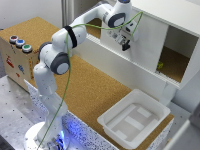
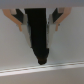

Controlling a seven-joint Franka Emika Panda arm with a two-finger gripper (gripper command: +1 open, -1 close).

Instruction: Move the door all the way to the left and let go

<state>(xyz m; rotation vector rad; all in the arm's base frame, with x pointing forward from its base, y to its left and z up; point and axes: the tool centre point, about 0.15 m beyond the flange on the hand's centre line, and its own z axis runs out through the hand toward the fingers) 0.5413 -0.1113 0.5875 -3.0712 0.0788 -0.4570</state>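
Note:
The door is a plain white panel on the front of the white cabinet. It stands about mid-way, with cork-lined openings showing on both sides, the wider one at the exterior view's right. My gripper is against the door's face, near its half toward the exterior view's left. In the wrist view the fingers of the gripper are pale and stand apart, over a white surface. A dark object, likely the handle, shows between them.
A white plastic tray sits on the cork tabletop below the cabinet, toward the exterior view's right. A wooden box with coloured buttons stands at the exterior view's left. A small yellow-green item lies inside the right opening.

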